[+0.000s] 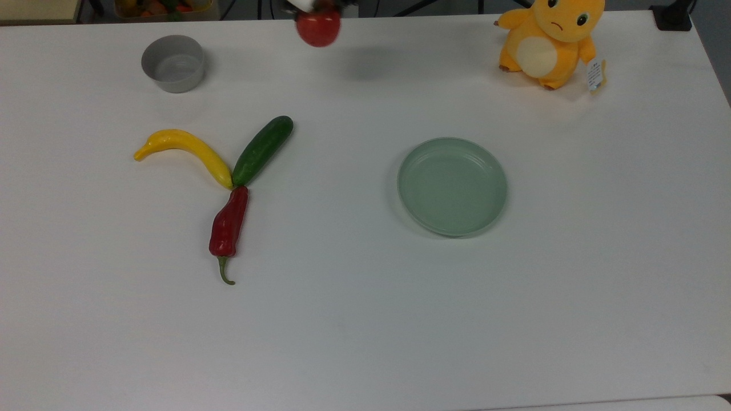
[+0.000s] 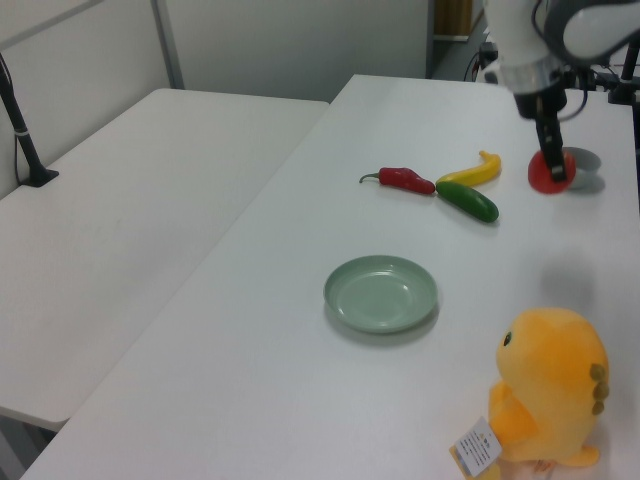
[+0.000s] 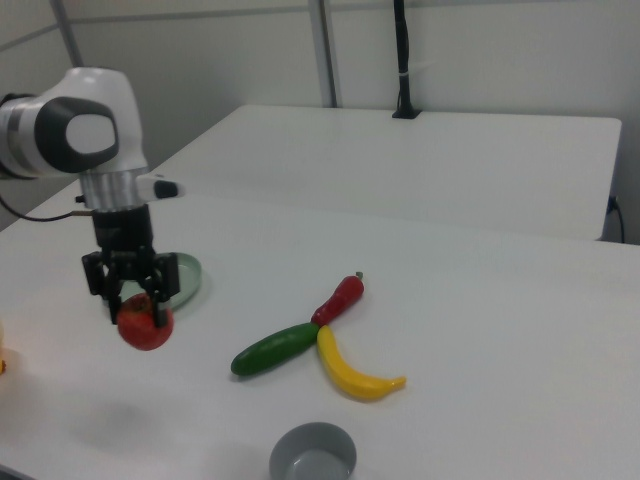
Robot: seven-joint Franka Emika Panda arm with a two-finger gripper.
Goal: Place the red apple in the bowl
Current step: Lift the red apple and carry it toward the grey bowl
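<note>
— Between the tool's [image 3: 134, 297] fingers, above the desk [image 1: 365, 319]: round glossy red apple [image 3: 145, 324], firmly clenched.
— Slippery, rigid; better gripped across the widest part. Small straight-sided grey bowl [image 1: 173, 63] well off sideways.

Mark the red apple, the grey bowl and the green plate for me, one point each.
red apple [image 1: 318, 29], top view, on its front face below the stem.
grey bowl [image 1: 173, 81], top view, on its outer front wall.
green plate [image 2: 380, 325], left view, on its near rim.
</note>
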